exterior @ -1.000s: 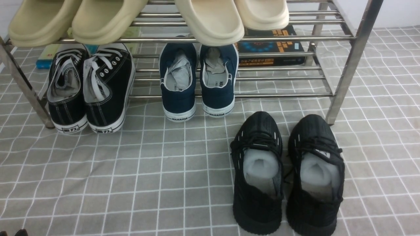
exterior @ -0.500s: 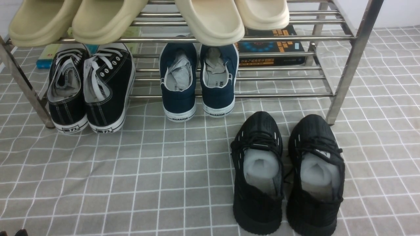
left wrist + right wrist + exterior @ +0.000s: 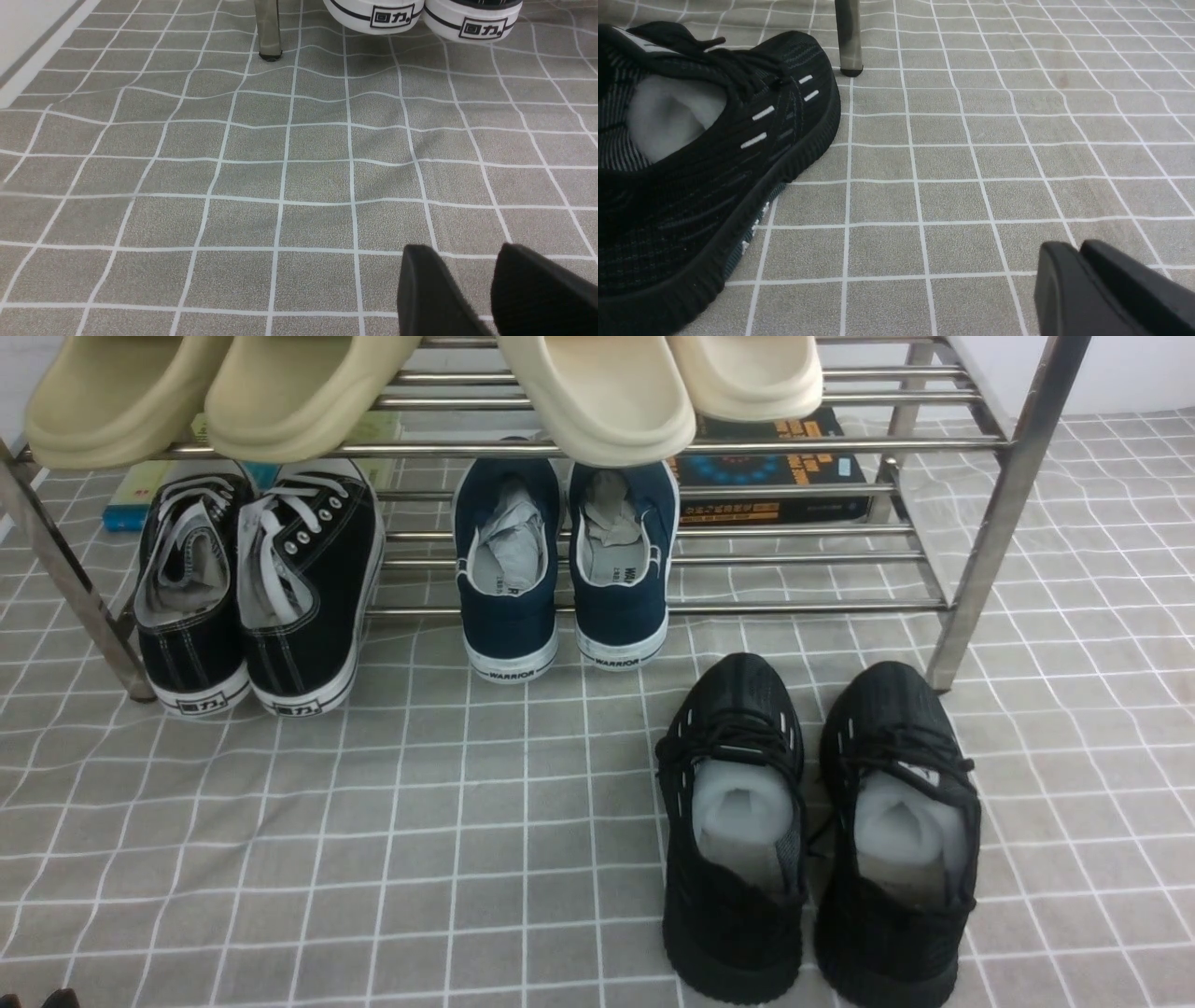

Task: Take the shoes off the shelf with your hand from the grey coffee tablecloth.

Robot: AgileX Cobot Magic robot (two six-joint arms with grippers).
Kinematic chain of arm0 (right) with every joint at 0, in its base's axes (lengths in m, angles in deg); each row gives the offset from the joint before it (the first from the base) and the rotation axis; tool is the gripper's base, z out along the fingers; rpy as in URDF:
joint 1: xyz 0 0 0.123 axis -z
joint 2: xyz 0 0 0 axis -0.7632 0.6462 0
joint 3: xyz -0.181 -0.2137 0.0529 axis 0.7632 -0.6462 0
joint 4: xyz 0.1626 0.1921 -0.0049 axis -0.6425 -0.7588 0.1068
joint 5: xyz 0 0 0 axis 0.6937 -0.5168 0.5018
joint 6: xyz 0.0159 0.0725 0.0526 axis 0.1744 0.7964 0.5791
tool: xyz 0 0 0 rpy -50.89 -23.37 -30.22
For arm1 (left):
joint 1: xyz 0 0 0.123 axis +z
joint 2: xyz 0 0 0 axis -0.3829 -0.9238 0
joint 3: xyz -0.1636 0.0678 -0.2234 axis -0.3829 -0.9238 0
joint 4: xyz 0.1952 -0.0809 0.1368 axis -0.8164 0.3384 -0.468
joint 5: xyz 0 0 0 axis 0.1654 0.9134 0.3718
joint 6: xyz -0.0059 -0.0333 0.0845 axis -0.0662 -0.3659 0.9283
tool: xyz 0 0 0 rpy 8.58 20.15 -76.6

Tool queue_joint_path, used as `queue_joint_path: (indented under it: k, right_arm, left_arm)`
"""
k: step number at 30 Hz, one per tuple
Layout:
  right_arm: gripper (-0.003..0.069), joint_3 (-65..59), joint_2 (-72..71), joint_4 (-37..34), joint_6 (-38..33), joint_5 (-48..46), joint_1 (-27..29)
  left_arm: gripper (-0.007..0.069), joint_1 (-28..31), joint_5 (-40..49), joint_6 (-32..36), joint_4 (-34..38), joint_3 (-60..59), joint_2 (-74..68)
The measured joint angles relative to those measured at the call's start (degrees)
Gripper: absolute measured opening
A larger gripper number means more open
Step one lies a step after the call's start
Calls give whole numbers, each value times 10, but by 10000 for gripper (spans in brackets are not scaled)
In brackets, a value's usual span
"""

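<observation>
1. Two all-black knit sneakers with black ribbed soles and pale grey stuffing stand side by side on the large grey checked tablecloth with thin white lines, toes pointing at the low shiny steel-tube shoe shelf, just in front of its right front leg, off the bars.
2. Step, as I judge it: the pair looks already down from the shelf, so the task seems at or near its end. Neither hand holds anything.
3. Right hand: black fingers pressed together with no gap visible, gripping nothing, low over the cloth beside the right sneaker, not touching it.
4. Left hand: two black fingers with a narrow gap of cloth showing between them, so slightly apart, empty, over bare cloth near the heels of the black canvas sneakers with white soles and laces.
5. Next move, a guess: if anything is left, pull both arms clear without nudging the pair. If a shoe needs straightening, the right hand must spread first, then come at the collar.
6. Remaining on the lower tier: canvas pair and navy sneakers with white "WARRIOR" soles. Beige foam slides on the upper tier.
7. Hidden or unclear: both arms are out of the front view, apart from a dark scrap at the bottom left corner. Wrist views cut off the fingers' bases. Slides are cropped at the top. A dark box with orange print behind the shelf is unreadable. The right wrist view shows one sneaker only, partly cropped.
</observation>
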Motion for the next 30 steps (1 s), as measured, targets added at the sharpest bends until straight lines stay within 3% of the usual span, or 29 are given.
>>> queue_joint_path:
  k: [30]
  right_arm:
    - [98, 0, 0, 0, 1, 0, 0]
  left_arm:
    - [240, 0, 0, 0, 0, 0, 0]
